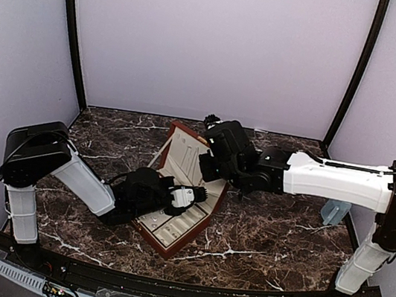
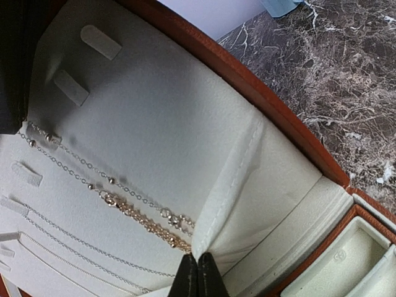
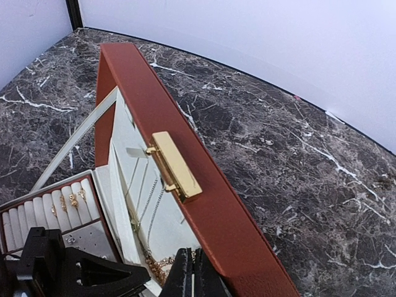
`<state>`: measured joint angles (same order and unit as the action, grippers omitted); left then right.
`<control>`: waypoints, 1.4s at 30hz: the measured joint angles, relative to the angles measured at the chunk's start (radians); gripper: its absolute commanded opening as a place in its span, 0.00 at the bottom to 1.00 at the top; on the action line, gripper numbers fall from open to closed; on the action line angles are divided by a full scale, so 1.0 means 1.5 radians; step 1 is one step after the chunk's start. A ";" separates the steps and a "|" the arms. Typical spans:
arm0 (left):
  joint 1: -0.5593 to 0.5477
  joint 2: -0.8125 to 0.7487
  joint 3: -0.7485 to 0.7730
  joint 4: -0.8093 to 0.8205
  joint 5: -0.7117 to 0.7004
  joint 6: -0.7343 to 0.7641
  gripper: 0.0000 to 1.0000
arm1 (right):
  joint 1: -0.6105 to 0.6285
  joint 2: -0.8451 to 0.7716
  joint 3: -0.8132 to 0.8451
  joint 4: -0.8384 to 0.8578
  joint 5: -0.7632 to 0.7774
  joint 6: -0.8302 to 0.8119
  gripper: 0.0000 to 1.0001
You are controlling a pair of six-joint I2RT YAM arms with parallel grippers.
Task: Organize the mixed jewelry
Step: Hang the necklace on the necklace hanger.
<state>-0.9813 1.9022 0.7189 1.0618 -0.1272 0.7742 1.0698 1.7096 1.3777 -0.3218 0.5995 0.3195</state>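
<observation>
Closest to the lens, the left pincer shows its two black tips pressed together, with the edge of the cream pocket in the lid lining pinched between them. Just left of those tips a gold chain lies across the lining, with thin silver chains strung above and below it toward small cream tabs. The right pincer is also closed on a thin necklace chain. Its tips point down just inside the raised lid of the reddish-brown box, beside a bunch of gold chain. A gold clasp sits on the lid's rim. Lower left in the right wrist view, small gold rings sit in the tray's cream rolls, and tiny silvery pieces rest on a pale pad below. From above, the box stands open mid-way across the dark marble surface, both arms reaching into it.
</observation>
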 measured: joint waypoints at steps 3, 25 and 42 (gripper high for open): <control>-0.001 0.002 0.003 -0.002 0.001 0.000 0.00 | 0.003 0.003 0.000 -0.007 0.018 -0.008 0.00; -0.002 0.006 0.008 -0.001 -0.003 -0.003 0.00 | 0.011 0.027 0.001 0.011 0.078 -0.024 0.00; -0.002 0.006 0.008 -0.001 -0.003 -0.003 0.00 | 0.013 0.020 -0.025 0.055 0.087 0.001 0.01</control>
<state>-0.9844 1.9114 0.7307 1.0611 -0.1314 0.7696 1.0889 1.7390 1.3403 -0.2394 0.7300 0.3206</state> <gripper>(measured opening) 0.031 0.007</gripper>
